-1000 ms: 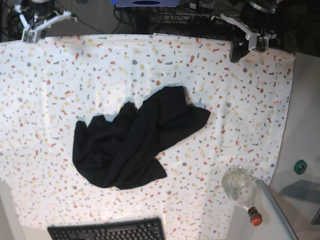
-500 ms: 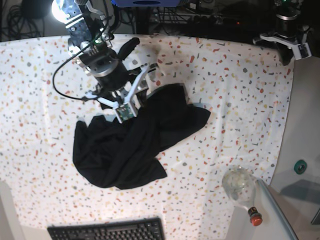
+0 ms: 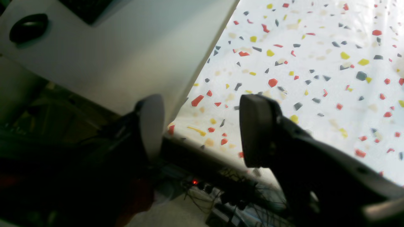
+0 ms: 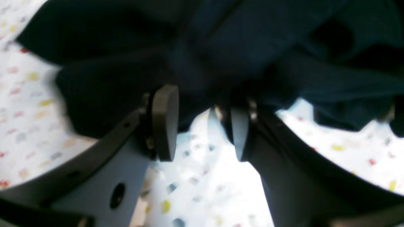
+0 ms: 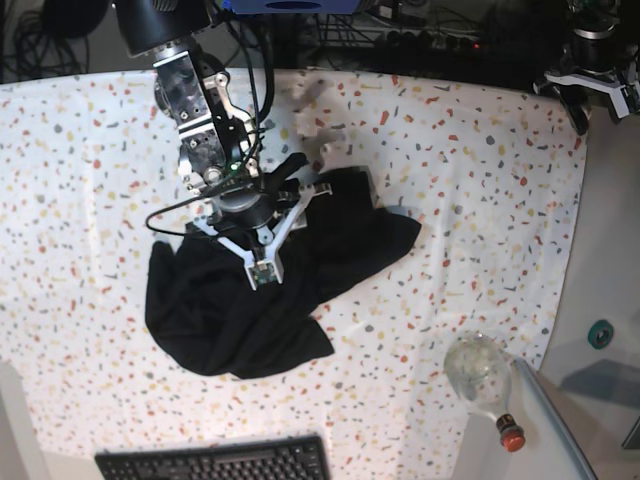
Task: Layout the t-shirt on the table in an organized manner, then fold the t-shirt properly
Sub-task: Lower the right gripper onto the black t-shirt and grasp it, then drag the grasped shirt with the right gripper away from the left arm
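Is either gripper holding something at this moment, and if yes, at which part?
Nothing is held. The right gripper stands open over the edge of the crumpled t-shirt, with no cloth between its pads. The left gripper is open at the table edge, away from the shirt.

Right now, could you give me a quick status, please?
Right pincer open at t-shirt edge. Left pincer open, off table corner. T-shirt crumpled, unfolded.

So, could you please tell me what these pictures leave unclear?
- Base view: the right gripper and its arm cover part of the t-shirt.
- Right wrist view: motion blur hides whether the fingertips touch the cloth.
- Base view: the left gripper is partly cut off by the picture's edge.
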Tool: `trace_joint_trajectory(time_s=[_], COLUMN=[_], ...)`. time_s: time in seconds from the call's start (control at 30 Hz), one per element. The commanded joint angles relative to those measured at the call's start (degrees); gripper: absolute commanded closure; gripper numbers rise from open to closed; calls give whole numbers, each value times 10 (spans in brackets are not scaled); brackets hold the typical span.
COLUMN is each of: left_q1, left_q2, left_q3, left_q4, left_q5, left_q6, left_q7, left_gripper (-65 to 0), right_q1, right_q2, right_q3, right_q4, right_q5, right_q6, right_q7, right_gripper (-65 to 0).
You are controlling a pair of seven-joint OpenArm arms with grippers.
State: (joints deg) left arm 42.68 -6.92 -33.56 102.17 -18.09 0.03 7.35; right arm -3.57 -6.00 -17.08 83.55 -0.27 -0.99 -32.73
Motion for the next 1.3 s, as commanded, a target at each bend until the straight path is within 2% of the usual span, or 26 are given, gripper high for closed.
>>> trace_joint_trajectory(time_s=[0.0,0.07,0.17,0.23,0.4,0.5,0.6,0.7,0.8,1.07,1.13,1.17,1.2,1.23,1.27], left_q1=[0,-3,-4,-14,-18,-18,-18,-18,-18,-19,-19,-19,-20,-24,-28], left_q2=[-5,-5,-8,-9,-10,-10,-10,-10,-10,-10,-10,-10,-10,-10,-10], left_q3=[-4,-4,-2,-2,-2,-4,-3,-2,-2,-2,-2,-2,-2,-1,-1], left_q4=[6,5,7,8,7,7,5,5,5,5,5,5,5,5,5], left_q5=[3,3,3,5,4,7,7,7,7,5,5,4,4,4,5], left_q6=[3,3,3,3,3,2,2,2,2,2,2,2,2,2,2], left_q7=[-13,-13,-13,-13,-13,-13,-13,-13,-13,-13,-13,-13,-13,-13,-13], left_gripper=[-360,-360,-360,-360,-360,-360,-360,-360,-360,-360,-360,-360,-360,-360,-360], right_q1=[6,9,12,12,17,29,40,36,30,46,48,49,52,56,57], right_q2=[-8,-8,-6,-7,-5,-5,-4,-5,-4,-4,-4,-4,-4,-4,-5], right_q3=[-3,-3,-3,-3,-3,-3,-2,18,21,18,17,17,17,17,17], right_q4=[9,6,9,11,-7,-36,-58,-48,-40,-82,-85,-84,-83,-82,-81], right_q5=[4,4,4,6,106,138,139,139,139,139,139,140,141,142,142], right_q6=[2,-6,-44,-47,-55,-55,-56,-85,-98,-98,-98,-96,-96,-95,-95], right_q7=[18,24,28,28,49,52,53,60,61,63,63,63,63,63,63], right_gripper=[-264,-264,-261,-257,-261,-264,-264,-264,-264,-257,-221,-161,-65,0,0])
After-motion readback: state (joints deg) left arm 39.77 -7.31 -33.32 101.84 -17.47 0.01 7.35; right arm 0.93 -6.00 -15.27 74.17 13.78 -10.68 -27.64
